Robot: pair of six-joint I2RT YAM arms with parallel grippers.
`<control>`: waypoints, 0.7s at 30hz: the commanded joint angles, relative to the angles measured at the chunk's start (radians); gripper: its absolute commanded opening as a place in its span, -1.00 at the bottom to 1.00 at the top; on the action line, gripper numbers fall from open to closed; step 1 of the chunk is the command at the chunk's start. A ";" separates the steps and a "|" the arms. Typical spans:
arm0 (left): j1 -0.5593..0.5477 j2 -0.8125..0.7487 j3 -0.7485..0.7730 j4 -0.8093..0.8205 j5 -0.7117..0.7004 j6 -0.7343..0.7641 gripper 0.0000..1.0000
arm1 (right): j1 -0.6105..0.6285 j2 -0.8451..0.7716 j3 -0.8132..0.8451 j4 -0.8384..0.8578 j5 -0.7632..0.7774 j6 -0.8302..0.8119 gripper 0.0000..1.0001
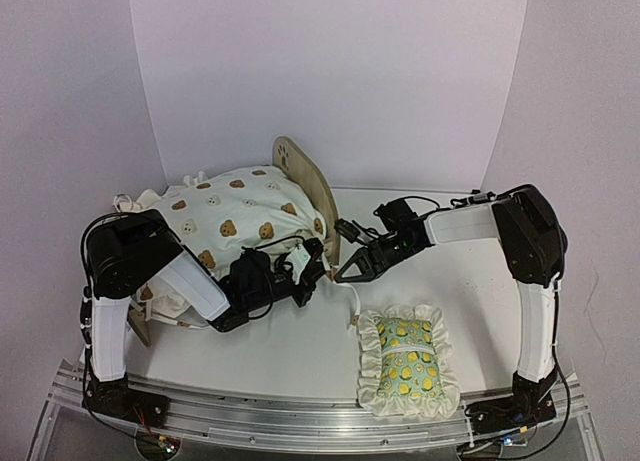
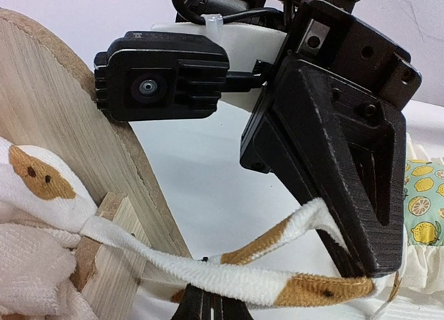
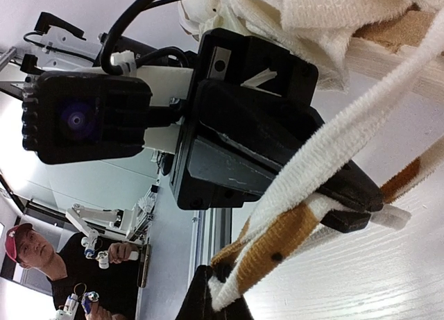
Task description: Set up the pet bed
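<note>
Tying the cushion onto the pet bed (image 1: pixel 300 171) looks like the step in hand. The pet bed sits at the left rear of the worktop (image 1: pixel 480 301), with its rounded, paw-cutout headboard at the end nearer the middle. A cream bear-print cushion (image 1: pixel 235 206) lies heaped over the frame, hiding the base and rails. One cushion tie (image 2: pixel 229 278) runs taut from a wooden post beside the headboard toward the middle of the worktop, where both sets of jaws meet almost tip to tip. The left jaws are pinched together on the tie close to the post. The right jaws appear closed on it a little farther along, with another strand trailing past them. A green lemon-print pillow (image 1: pixel 405 363) lies apart, by the near edge, right of centre. By the look of it, the cushion is on but not fastened, and the pillow is not yet placed. The next move calls for looping the strand around the post without letting it slip.
</note>
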 commanded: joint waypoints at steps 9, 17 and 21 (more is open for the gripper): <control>0.004 -0.120 0.035 -0.234 -0.113 -0.021 -1.00 | 0.003 0.046 0.024 -0.026 -0.009 0.082 -0.15; 0.003 -0.155 0.054 -0.277 -0.112 -0.044 -1.00 | 0.003 0.034 -0.031 -0.025 0.000 0.058 -0.09; 0.003 -0.169 0.068 -0.305 -0.111 -0.053 -1.00 | 0.003 0.000 -0.072 -0.023 0.095 0.059 -0.10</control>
